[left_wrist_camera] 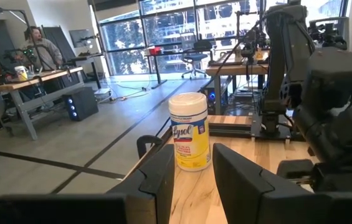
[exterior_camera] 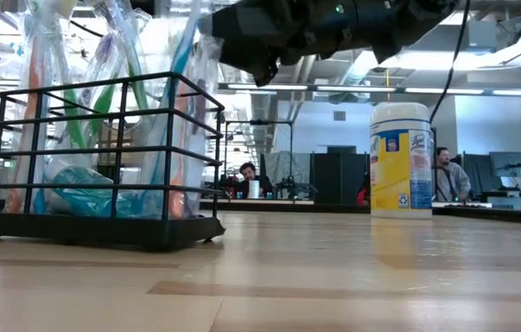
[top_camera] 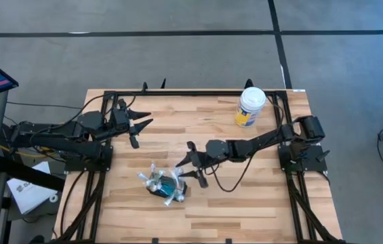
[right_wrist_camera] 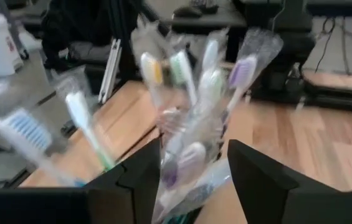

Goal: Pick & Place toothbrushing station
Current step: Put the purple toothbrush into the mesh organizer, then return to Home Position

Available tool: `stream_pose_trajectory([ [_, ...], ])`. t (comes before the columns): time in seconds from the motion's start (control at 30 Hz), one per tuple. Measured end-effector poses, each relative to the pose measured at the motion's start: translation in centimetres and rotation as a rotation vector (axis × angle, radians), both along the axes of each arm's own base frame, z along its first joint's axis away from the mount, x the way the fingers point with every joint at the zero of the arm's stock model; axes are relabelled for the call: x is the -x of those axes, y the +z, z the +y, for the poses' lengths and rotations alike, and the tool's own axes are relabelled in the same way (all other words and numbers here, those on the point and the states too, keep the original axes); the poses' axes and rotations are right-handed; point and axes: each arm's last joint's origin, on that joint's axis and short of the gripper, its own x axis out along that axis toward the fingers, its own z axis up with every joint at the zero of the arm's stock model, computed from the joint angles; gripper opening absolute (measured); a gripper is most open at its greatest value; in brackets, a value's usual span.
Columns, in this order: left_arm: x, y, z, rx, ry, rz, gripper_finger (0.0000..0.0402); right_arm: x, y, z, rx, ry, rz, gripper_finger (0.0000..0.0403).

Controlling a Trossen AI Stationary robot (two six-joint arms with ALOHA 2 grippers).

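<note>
Black wire holder (top_camera: 166, 185): wrapped toothbrushes inside, upright on wood.
Right gripper (top_camera: 188, 169): fingers apart (beside it); clean withdrawal advised.
Left gripper (top_camera: 140, 124): parted, empty.

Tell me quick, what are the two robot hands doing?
Left gripper: open, holding nothing, up by the table's back edge.
Right gripper: open, holding nothing, right beside the toothbrush holder.
</note>
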Motion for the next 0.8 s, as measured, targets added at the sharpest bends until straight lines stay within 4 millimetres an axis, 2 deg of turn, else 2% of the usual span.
stream_pose_trajectory([
  [0.5, 0.0, 0.0, 0.0, 0.000, 0.000, 0.002, 0.0104, 1.7, 2.6, -0.1, 0.023, 0.012, 0.033, 0.0182],
  [0.8, 0.0, 0.0, 0.0, -0.007, 0.000, 0.006, 0.0104, 4.1, 5.8, -1.1, 0.122, 0.018, 0.040, 0.0169],
])
